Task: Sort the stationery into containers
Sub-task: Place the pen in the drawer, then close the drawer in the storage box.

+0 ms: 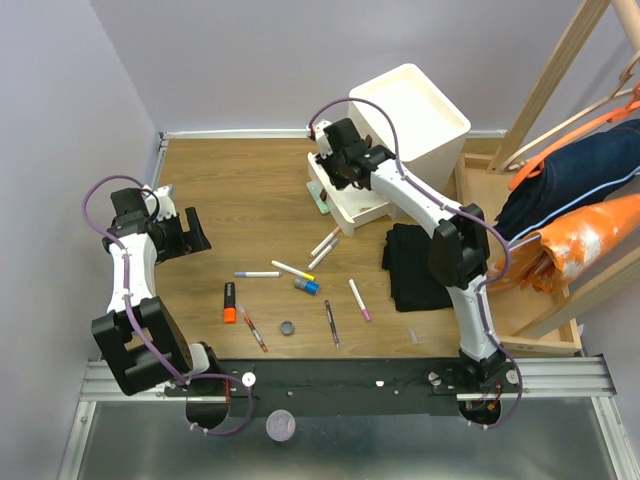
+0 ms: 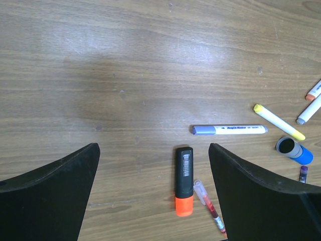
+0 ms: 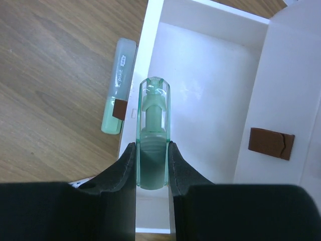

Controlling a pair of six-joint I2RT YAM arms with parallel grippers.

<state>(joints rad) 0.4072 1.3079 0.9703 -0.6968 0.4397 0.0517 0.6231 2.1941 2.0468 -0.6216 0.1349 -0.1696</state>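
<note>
Wood table (image 1: 250,190), top view: open drawer (image 1: 360,208) sticks out of the white cabinet (image 1: 410,110). Right gripper (image 1: 335,165) hangs over the drawer's left end; can't tell its grip from up here. Loose green highlighter (image 1: 320,200) lies on the table just left of the drawer. Left gripper (image 1: 190,232) sits well left of the drawer, low over bare wood. Rest of the stationery is scattered on the near side of the drawer: orange highlighter (image 1: 229,303), blue-capped marker (image 1: 257,274), yellow-capped pen (image 1: 292,270), pink marker (image 1: 359,299), dark pen (image 1: 331,323), red pen (image 1: 253,328). Black cloth (image 1: 415,265) lies to the near right of the drawer, wooden rack (image 1: 560,100) further right

Left wrist: left gripper (image 2: 153,191) fingers (image 2: 50,196) spread wide, nothing between them. Orange highlighter (image 2: 183,181) lies flat in the gap, touching neither finger. Blue-capped marker (image 2: 229,129) and yellow-capped pen (image 2: 278,122) are past the right-hand finger. Drawer not in this view

Right wrist: right gripper (image 3: 152,150) fingers (image 3: 120,170) clamped on the held green highlighter (image 3: 153,115), clear cap pointing away. It sits above the drawer's (image 3: 200,80) left wall. Loose green highlighter (image 3: 119,86) lies parallel on the wood just outside that wall
</note>
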